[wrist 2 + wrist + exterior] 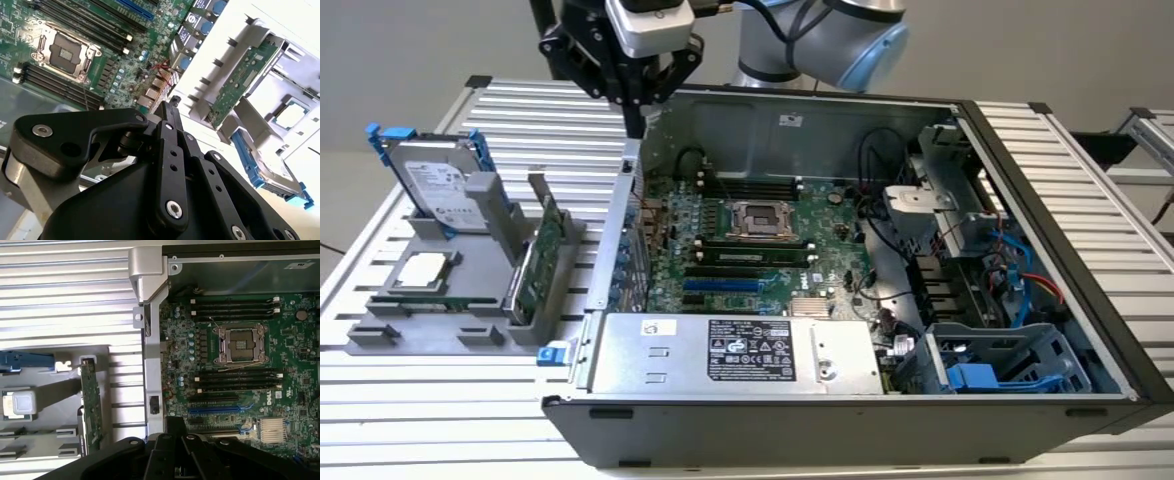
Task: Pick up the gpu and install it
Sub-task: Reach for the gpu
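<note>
Card on edge: the gpu [540,255] stands upright in a slot of the grey holder rack [420,335], green circuit board showing, just outside the open computer case [854,415]. In the exterior view it lies at 9 o'clock from the motherboard [841,215]. Both wrist views show it as a thin green strip between the rack's grey uprights [91,405] [240,85]. Nothing grips it.

In the same rack, at about 10 o'clock from the gpu in the exterior view, a silver hard drive with blue rails [438,185] stands tilted. A square processor chip [424,272] lies flat at about 9 o'clock.

The gripper [636,122] hangs above the far end of the case's left wall, at roughly 1 o'clock from the gpu and well apart from it. Its claw is drawn narrow, the fingertips together with nothing between them, as the second wrist view also shows [172,102].

Inside the case, the empty processor socket [758,220] sits mid-board. The silver power supply [734,350] is at 6 o'clock from it. Rack and case rest on a slatted metal table [520,130].
</note>
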Motion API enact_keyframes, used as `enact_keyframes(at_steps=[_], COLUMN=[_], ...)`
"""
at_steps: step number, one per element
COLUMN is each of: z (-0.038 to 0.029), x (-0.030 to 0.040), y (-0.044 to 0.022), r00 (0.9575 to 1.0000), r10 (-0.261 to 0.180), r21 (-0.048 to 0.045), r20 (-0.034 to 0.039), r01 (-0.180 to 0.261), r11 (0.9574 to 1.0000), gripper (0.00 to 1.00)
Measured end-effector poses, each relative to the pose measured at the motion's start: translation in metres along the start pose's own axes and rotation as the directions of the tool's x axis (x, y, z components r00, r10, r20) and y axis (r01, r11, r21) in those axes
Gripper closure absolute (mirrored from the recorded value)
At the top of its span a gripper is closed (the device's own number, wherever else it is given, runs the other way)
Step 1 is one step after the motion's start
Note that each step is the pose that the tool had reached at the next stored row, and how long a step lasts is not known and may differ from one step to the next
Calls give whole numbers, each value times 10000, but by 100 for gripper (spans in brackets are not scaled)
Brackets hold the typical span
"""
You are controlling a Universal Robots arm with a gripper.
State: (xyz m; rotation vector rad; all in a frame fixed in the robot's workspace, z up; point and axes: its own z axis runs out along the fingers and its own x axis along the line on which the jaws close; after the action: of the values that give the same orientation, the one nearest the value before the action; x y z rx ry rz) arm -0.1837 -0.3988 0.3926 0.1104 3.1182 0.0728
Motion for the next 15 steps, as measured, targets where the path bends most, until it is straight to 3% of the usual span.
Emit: enact_keyframes(at_steps=[15], z=[-2], x=[118], y=[-8], r00=[10000], r10=[0], r21=[0], r20=[0], r01=[0], r11=[10000], gripper=[100])
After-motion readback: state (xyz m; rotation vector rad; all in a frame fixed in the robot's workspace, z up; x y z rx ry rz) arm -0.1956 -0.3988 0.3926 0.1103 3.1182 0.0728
